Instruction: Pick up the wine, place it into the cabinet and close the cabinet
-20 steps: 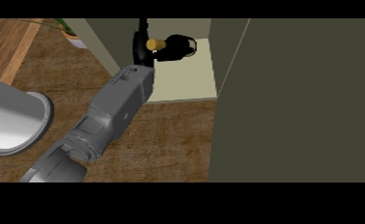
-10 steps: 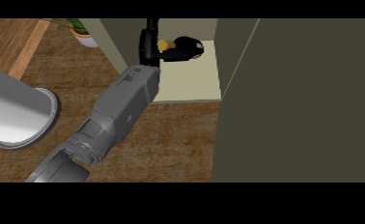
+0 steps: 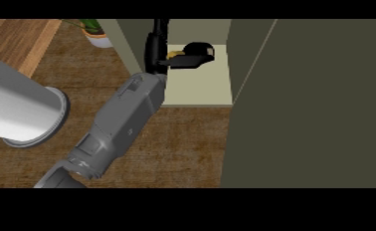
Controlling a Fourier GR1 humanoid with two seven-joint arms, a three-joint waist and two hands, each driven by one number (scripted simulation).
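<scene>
Wine (image 3: 198, 53): dark bottle, seen from steeply above, inside the open cabinet over its pale shelf; small yellowish patch on its left side, next to the robot hand.
Wine's position: far part of the scene, a little right of the middle, just beside the left robot hand and touching it on the bottle's left side.
Left robot hand (image 3: 155, 51): black, at the cabinet's left inner wall, stretched towards the far edge of the view; a short black part reaches right, under the bottle.
Grip: cannot tell whether grasping the wine or released from it; too dark and too crowded where the two meet.
Left forearm (image 3: 121, 120): grey, slanting from the near left corner up to the cabinet's mouth, above the bench.
Right robot hand: outside the view.
Cabinet (image 3: 198, 88): open, olive walls, pale shelf floor bare on the near side of the bottle; front edge of the shelf just above the bench's surface in the view.
Cabinet door (image 3: 308, 100): large dark olive panel filling the right side, from far to near, with its edge running beside the shelf's right end.
Bench (image 3: 176, 140): brown wood-grain surface, near and left of the cabinet.
Potted plant (image 3: 95, 33): far left, green leaves over a pale pot, just left of the cabinet's wall, well apart from the wine.
Grey cylinder (image 3: 29, 110): large, pale, rimmed, at the left edge, apart from the forearm; cannot tell what it is.
</scene>
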